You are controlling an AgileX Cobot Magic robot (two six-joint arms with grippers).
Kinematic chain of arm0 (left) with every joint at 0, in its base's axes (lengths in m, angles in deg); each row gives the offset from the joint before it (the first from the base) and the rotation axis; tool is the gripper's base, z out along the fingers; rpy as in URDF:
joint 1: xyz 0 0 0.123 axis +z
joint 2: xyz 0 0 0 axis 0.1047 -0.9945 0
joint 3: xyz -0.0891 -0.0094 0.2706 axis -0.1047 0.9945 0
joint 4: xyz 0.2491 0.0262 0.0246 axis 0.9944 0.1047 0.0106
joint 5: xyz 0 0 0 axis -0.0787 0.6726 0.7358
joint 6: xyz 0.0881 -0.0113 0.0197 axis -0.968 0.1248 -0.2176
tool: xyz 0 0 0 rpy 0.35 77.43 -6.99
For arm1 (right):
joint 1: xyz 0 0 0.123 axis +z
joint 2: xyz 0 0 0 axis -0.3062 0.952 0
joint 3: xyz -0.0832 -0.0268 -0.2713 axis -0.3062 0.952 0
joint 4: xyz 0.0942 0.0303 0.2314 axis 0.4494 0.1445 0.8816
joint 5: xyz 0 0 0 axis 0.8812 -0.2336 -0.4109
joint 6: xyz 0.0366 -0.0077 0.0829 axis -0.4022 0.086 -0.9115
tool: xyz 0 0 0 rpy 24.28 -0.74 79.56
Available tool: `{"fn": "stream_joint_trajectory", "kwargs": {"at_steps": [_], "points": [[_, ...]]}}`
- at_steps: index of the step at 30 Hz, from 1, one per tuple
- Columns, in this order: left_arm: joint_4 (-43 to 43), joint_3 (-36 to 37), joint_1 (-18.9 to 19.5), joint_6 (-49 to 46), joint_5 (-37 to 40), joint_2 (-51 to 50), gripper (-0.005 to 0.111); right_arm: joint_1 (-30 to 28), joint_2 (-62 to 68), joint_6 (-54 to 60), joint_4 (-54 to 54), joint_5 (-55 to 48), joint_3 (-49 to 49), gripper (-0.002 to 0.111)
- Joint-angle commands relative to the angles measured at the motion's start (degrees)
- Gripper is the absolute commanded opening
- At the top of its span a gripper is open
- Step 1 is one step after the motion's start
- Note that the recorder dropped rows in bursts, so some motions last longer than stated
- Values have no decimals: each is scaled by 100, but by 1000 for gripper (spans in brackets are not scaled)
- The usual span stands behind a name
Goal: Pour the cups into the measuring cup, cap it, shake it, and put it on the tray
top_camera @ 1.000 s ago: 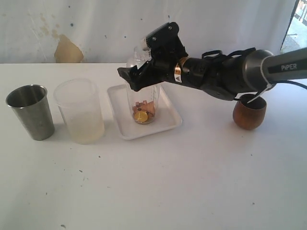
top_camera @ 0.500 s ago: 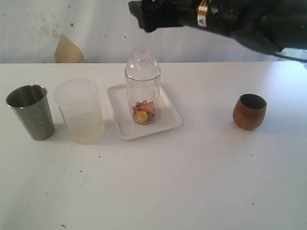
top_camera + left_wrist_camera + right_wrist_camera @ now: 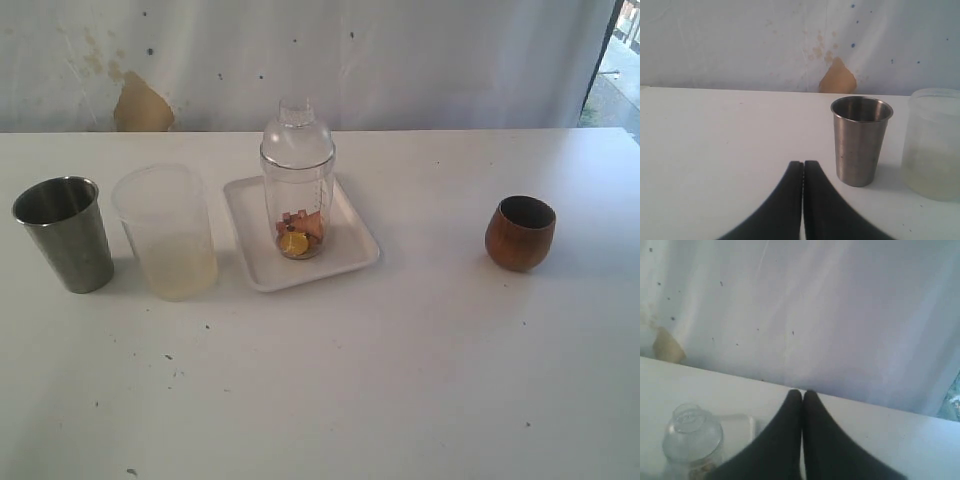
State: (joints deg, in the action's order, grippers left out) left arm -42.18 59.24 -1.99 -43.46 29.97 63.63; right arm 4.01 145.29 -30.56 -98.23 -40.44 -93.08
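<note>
Meas. cup (image 3: 692, 440) base off-frame, blurry

My exterior camera sits raised out front, looking down across the bench (image 3: 400, 380) toward the white backdrop (image 3: 420, 60). Left wrist camera rides low, close to the steel tumbler (image 3: 861, 140), facing the backdrop. Right wrist camera sits higher, looking down on the measuring cup (image 3: 692, 437). The exterior view shows neither wrist camera.

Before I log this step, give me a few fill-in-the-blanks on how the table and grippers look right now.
The capped measuring cup stands on the ____.
The frosted cup stands between the measuring cup and the ____ tumbler.
The left gripper and right gripper are both ____.
Missing words: tray; steel; shut.
</note>
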Motion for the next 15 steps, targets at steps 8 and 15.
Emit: {"fn": "stream_joint_trajectory", "kwargs": {"at_steps": [8, 15], "points": [[-3, 26, -17, 16, -52, 26, 1, 210, -3081, 323, 1148, 279, 1802, 0], [-3, 26, -17, 16, -52, 26, 1, 210, -4305, 300, 1268, -205, 1836, 0]]}}
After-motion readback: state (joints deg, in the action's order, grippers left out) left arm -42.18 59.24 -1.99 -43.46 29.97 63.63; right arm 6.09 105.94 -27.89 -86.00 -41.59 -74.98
